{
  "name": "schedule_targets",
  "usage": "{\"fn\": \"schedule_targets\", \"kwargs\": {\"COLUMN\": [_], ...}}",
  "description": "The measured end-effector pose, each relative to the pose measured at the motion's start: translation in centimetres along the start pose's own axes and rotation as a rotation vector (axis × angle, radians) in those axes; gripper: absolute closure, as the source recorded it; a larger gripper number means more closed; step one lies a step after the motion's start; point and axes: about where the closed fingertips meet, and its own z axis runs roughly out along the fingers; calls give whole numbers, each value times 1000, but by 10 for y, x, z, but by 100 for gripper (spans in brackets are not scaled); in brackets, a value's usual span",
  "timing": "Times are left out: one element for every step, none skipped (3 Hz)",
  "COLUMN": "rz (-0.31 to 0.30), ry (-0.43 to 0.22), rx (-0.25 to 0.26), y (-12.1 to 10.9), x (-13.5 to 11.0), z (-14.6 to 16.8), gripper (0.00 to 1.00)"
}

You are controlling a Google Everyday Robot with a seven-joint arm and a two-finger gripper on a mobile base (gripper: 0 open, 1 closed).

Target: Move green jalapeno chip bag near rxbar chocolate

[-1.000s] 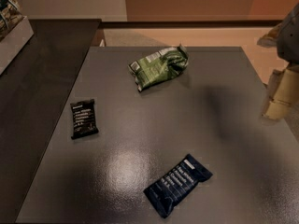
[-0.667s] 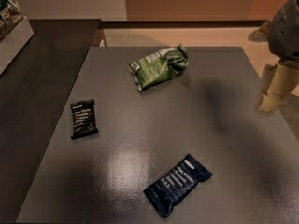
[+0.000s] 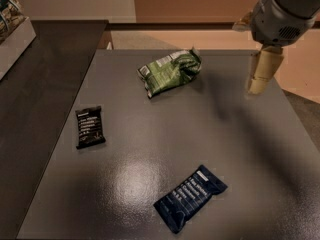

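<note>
Green jalapeno chip bag lies well apart from rxbar chocolate; gripper hovers rightward, arm cropped, grip unreadable.

Dark grey table, glossy top w/ a pale glare patch near front-centre. Navy-blue wrapped bar lies flat on it, front, slightly right of centre, set diagonally: one end twd front-left, other twd back-right. White text lines on the wrapper, too small to read. Left of the table, a darker counter runs alongside, edges just beside each other. At its far left corner, a white bin w/ snack packs inside, only partly in view. Behind the table: tan floor and a reddish-brown wall. Gripper hangs above the table's back-right part, touching nothing.
</note>
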Motion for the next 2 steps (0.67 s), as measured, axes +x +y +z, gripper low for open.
{"fn": "schedule_targets", "kwargs": {"rz": [-13, -39], "ry": [-5, -9], "rx": [-9, -16], "y": [-28, -55], "x": [-15, -35], "z": [20, 44], "gripper": [0, 0]}}
